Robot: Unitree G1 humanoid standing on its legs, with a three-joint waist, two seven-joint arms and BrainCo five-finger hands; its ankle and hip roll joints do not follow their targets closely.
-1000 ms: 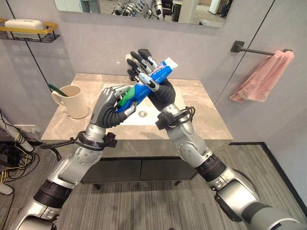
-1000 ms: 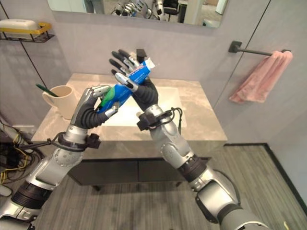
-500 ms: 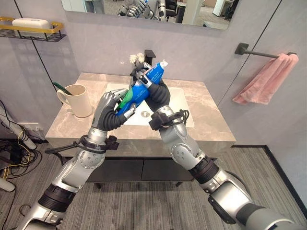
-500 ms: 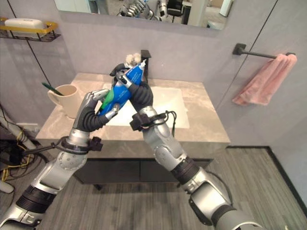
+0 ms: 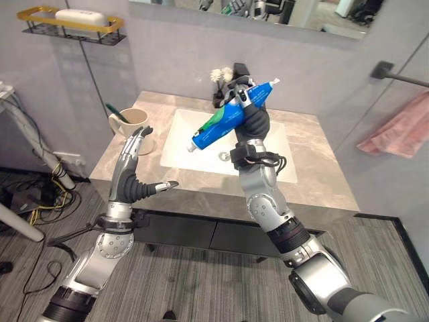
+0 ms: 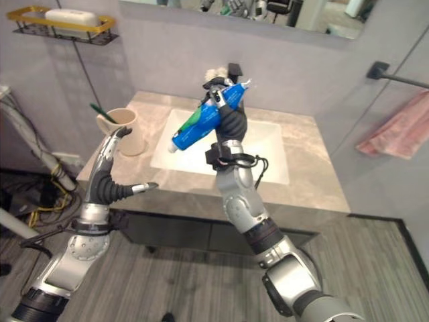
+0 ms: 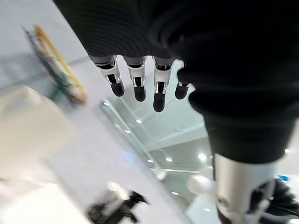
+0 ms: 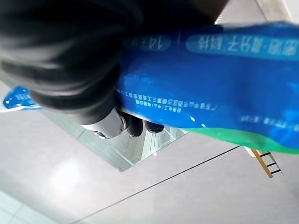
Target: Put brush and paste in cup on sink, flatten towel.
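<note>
A blue and green toothpaste tube (image 5: 226,121) hangs tilted above the sink basin (image 5: 191,142), and my right hand (image 5: 255,122) is shut on its upper part. Close up, the right wrist view has the tube (image 8: 210,93) lying across curled fingers (image 8: 133,125). My left hand (image 5: 129,186) stands open near the counter's front left edge, fingers (image 7: 136,85) straight and holding nothing, apart from the tube. A cream cup (image 5: 135,129) with a green toothbrush (image 5: 112,112) in it stands on the counter's left end. A pink towel (image 5: 399,131) hangs bunched on the wall bar at the right.
A black faucet (image 5: 238,71) and small white flowers (image 5: 218,75) stand behind the basin. On the wall at upper left, a gold wire shelf (image 5: 40,16) holds a white box (image 5: 82,18). Cables lie on the floor at the left.
My left hand let go of the toothpaste, opened and dropped away to the left. The right hand now holds the tube alone. The camera has shifted too.
</note>
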